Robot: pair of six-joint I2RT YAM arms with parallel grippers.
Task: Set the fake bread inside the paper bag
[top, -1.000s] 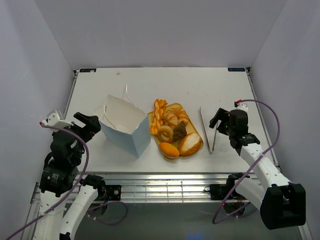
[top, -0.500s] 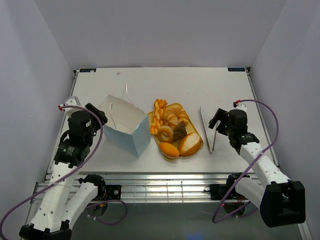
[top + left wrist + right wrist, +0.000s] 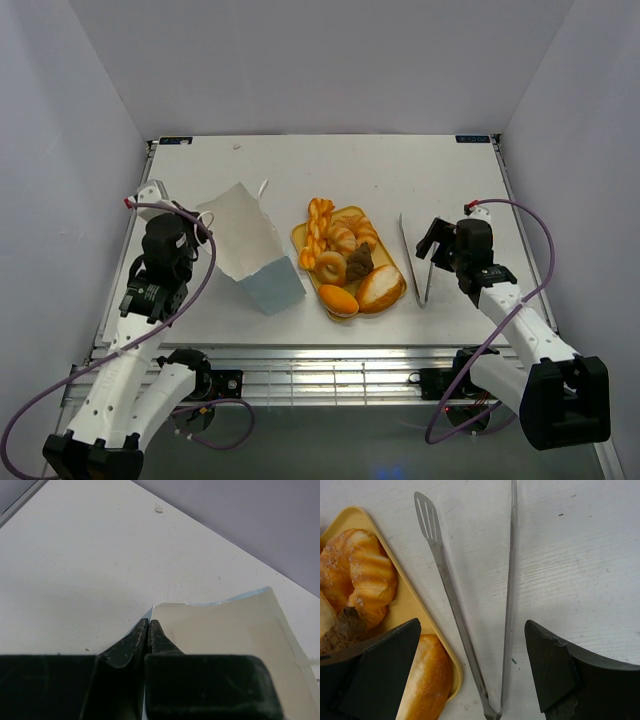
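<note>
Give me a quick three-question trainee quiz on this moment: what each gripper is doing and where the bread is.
1. True or false: the left gripper is shut on the edge of the paper bag.
2. Multiple choice: in its wrist view, what lies below the wide-open right gripper? A. metal tongs; B. a spoon; C. a cup.
3. Short answer: what does the fake bread rest on?

Key: 1 true. 2 A. 3 the yellow tray.
</note>
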